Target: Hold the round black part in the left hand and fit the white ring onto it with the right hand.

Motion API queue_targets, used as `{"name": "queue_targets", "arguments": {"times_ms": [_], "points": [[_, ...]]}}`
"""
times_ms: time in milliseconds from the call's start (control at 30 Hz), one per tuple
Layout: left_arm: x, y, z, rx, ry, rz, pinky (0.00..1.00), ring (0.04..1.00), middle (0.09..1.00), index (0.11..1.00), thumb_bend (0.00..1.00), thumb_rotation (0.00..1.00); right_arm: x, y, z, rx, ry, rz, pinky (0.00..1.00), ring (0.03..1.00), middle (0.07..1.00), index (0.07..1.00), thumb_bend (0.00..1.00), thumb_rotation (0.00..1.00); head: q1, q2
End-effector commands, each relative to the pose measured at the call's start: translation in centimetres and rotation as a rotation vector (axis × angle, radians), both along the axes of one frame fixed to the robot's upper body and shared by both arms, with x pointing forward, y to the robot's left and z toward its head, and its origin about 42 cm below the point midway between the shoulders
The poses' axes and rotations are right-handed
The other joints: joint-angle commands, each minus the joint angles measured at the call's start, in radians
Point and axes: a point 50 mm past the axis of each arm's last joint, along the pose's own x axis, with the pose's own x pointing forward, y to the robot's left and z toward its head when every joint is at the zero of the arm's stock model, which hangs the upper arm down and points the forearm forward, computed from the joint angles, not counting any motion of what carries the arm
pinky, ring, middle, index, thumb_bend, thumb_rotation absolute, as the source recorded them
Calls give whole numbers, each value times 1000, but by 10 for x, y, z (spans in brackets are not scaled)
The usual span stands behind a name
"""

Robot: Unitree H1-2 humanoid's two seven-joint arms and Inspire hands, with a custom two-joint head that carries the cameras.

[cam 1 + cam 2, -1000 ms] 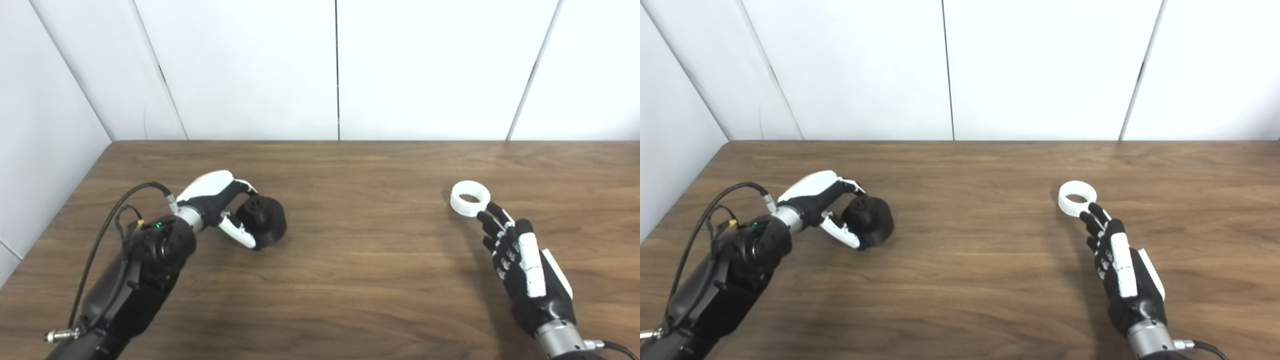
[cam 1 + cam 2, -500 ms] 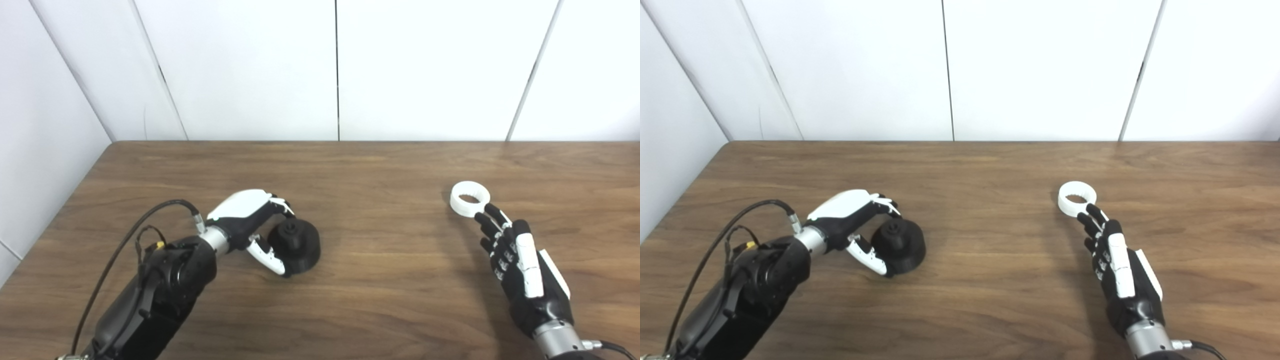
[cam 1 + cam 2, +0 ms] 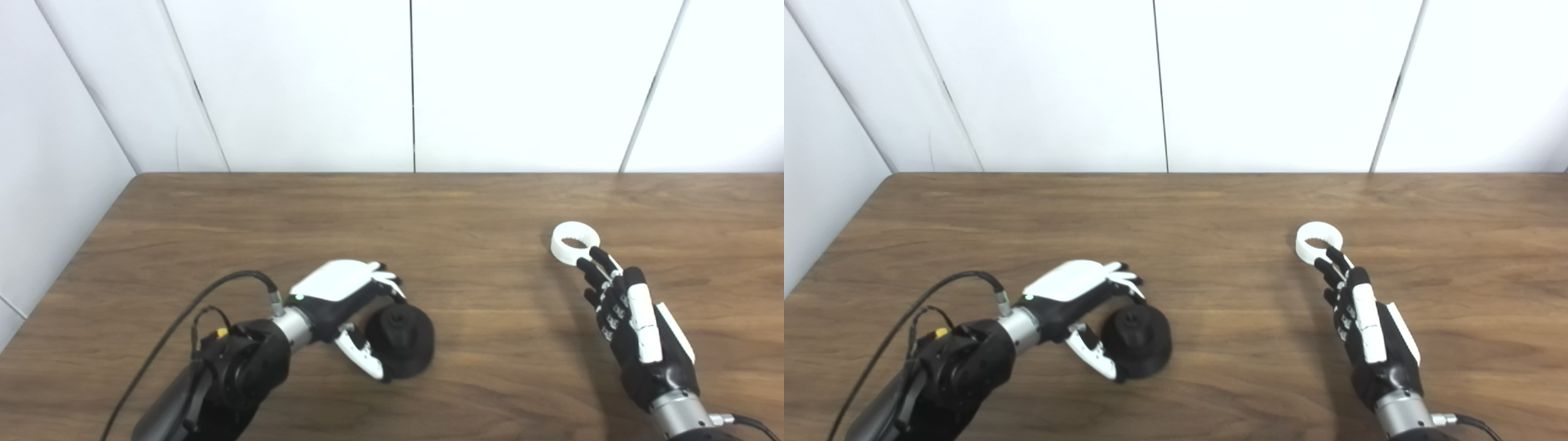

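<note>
My left hand is shut on the round black part, fingers over its far side and thumb on its near side, low over the table at the near middle left. The part has a small hub on top. The white ring lies flat on the table at the right. My right hand is open, fingers stretched out, its fingertips right at the ring's near edge; I cannot tell whether they touch it. The same scene shows in the right eye view, with the black part and the ring.
The brown wooden table reaches back to white wall panels. A black cable loops from my left forearm. The table's left edge is well to the left of my left arm.
My left hand has carried the black part to the right and toward me across the table. My right hand has crept slightly forward toward the ring. The ring has not moved.
</note>
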Motion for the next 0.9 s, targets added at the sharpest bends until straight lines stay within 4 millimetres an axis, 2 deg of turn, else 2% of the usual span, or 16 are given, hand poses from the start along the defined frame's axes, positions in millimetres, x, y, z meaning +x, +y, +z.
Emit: {"name": "queue_targets", "arguments": {"times_ms": [0,367,633,700,733,767,867], "points": [[-3,-5,11,8,-38,-26,921,1000,928,662,830,268,-10,0,5,-3,-29,9,1000,989,918,951,610,1000,-1,2],[-18,-32,5,-14,-35,-76,886,992,922,661,837,238,-12,1,6,2,-24,6,1000,994,920,955,606,1000,-6,8],[-20,-36,3,-16,-28,-84,892,994,922,669,838,229,-7,-5,16,-57,-76,-36,1000,987,918,940,606,1000,-11,10],[-19,-36,3,-16,-27,-85,898,994,920,668,844,228,0,-10,25,-147,-138,-65,932,938,901,916,579,873,-14,11],[-19,-35,3,-16,-28,-86,901,995,919,667,844,231,4,-12,31,-233,-165,-92,848,900,887,892,595,760,-17,11],[-19,-35,3,-16,-28,-87,901,996,919,665,843,233,7,-14,36,-289,-181,-110,799,879,878,878,611,707,-17,11],[-18,-35,2,-19,-29,-88,894,996,920,660,844,237,24,-20,56,-469,-266,-161,791,876,883,842,692,473,-19,9]]}}
